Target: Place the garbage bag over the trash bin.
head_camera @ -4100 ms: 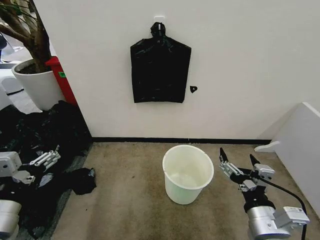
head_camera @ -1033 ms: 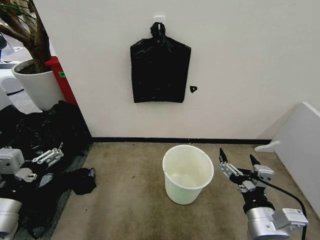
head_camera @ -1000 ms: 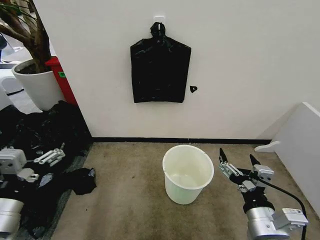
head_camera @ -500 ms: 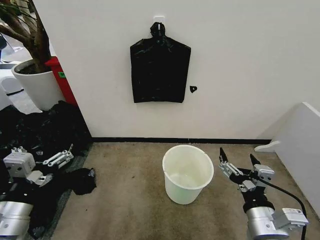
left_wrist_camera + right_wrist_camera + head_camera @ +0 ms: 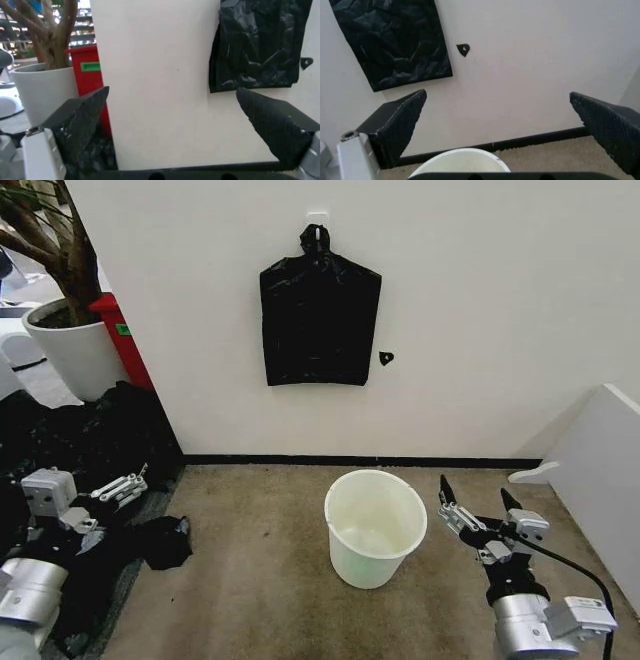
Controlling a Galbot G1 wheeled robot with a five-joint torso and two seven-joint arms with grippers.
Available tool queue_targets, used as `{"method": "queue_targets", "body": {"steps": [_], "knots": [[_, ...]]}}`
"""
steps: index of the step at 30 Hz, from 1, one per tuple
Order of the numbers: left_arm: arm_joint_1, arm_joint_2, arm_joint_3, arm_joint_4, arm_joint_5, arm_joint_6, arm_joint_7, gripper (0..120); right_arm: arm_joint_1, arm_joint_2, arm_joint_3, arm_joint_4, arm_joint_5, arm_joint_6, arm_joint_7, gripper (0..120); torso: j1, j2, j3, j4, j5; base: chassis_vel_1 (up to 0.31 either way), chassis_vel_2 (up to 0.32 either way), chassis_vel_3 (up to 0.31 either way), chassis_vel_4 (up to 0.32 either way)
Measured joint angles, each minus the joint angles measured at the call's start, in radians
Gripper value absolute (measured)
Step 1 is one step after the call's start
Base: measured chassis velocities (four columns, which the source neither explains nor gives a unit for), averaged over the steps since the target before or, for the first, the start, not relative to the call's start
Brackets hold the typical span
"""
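Note:
The trash bin (image 5: 375, 525), a cream-white bucket, stands upright on the carpet below the wall; its rim (image 5: 461, 160) also shows in the right wrist view. A small crumpled black garbage bag (image 5: 165, 541) lies on the carpet at the edge of a black film heap, and I cannot tell whether it is separate from the heap. My left gripper (image 5: 122, 485) hovers open just above and left of the bag, with nothing between its fingers (image 5: 80, 123). To the right of the bin, my right gripper (image 5: 478, 505) is open and empty, fingers (image 5: 395, 123) pointing at the wall.
A flat black bag (image 5: 321, 315) hangs from a wall hook above the bin. A large heap of black film (image 5: 85, 445) covers the floor at left. Behind it stand a white plant pot (image 5: 72, 352) and a red object (image 5: 122, 338). A white panel (image 5: 600, 470) borders the right.
My left arm has swung right and forward, bringing its gripper closer to the small black bag. The right arm, the bin and the hanging bag have not moved.

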Motion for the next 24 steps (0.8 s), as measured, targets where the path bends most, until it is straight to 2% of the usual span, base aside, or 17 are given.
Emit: {"method": "queue_targets", "body": {"steps": [4, 12, 17, 20, 24], "knots": [[0.000, -0.040, 0.081, 0.042, 0.043, -0.091, 0.016, 100, -0.008, 0.005, -0.007, 0.000, -0.012, 0.002, -0.003, 100, 0.000, 0.000, 0.000, 0.0001, 0.0000, 0.000, 0.000, 0.000, 0.000], [0.048, -0.091, 0.138, 0.046, 0.130, -0.192, 0.035, 100, -0.017, 0.017, -0.020, 0.000, -0.037, 0.016, -0.012, 100, 0.000, 0.000, 0.000, 0.0002, 0.0001, 0.000, 0.000, 0.000, 0.000], [0.085, -0.126, 0.202, 0.030, 0.264, -0.247, 0.001, 100, 0.001, 0.032, -0.036, -0.019, -0.049, 0.026, -0.015, 100, 0.000, 0.000, 0.000, 0.0001, 0.0002, 0.000, 0.000, 0.000, 0.000], [0.098, -0.142, 0.210, 0.042, 0.298, -0.263, 0.001, 100, 0.010, 0.031, -0.040, -0.032, -0.050, 0.027, -0.015, 100, 0.000, 0.000, 0.000, 0.0001, 0.0002, 0.000, 0.000, 0.000, 0.000], [0.150, -0.188, 0.192, 0.103, 0.334, -0.329, 0.032, 100, 0.020, 0.021, -0.054, -0.054, -0.055, 0.027, -0.018, 100, 0.000, 0.000, 0.000, 0.0002, -0.0002, 0.000, 0.000, 0.000, 0.000]]}}
